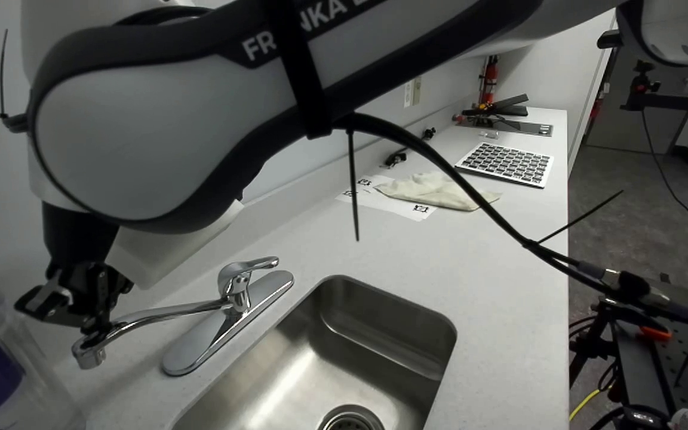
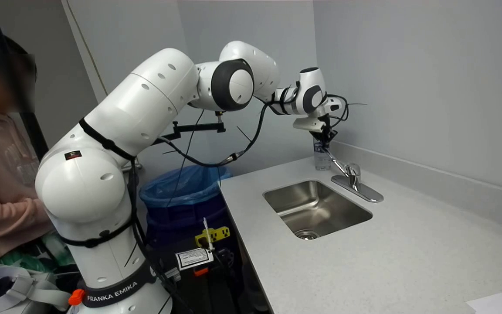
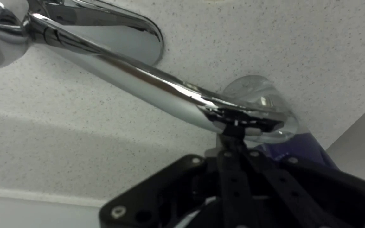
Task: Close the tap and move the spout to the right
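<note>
Wrist view, left to right: the shiny silver metal tap [image 3: 2, 47] stands at the left, and its long, slim, slightly arched silver metal spout [image 3: 131, 76] runs out to the right, slanting toward the smooth pale gray wall [image 3: 27, 215]. At the free end the black two-fingered gripper [image 3: 234, 132] stands on the wall side, jaws drawn together and nothing seen between them; the tips look to be touching the metal, but the dark reflection makes that uncertain. Farthest right, partly behind the spout, is a clear plastic bottle with a purple label [image 3: 296, 145].

In an exterior view, left to right, the gripper comes first, then the spout with its end just below the gripper's tips, then the tap with its short flat silver lever [image 1: 263, 263] nearly level, then the rectangular steel sink [image 1: 380, 340]. Judging by that lever, the closing is probably done.

The coming move turns on the side: the spout's shaft lies to the right of the gripper, which sits across its long axis. A push to the right should therefore swing it toward the sink.
</note>
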{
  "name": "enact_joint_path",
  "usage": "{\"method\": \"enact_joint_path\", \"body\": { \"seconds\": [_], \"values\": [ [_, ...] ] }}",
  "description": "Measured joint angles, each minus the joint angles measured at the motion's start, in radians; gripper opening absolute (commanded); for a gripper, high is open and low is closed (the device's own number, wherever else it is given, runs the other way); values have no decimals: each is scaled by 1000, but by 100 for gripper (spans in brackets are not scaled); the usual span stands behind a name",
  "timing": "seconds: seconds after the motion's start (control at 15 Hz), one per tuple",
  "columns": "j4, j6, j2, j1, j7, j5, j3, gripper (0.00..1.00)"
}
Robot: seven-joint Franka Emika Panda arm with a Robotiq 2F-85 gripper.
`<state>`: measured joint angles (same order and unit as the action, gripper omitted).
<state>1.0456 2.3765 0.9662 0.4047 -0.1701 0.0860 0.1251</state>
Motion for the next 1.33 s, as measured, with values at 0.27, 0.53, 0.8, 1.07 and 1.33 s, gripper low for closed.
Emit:
{"method": "enact_joint_path", "body": {
  "seconds": [0.27,0.53,0.8,1.07,1.33],
  "values": [
    [9,-46,-15,-17,2,-17,27,0],
    [35,-79,-41,-31,2,-20,47,0],
    [74,-79,-69,-37,0,-25,50,0],
    [121,-78,-98,-43,-1,-34,50,0],
    [165,-76,-122,-50,-1,-34,49,0]
  ]
}}
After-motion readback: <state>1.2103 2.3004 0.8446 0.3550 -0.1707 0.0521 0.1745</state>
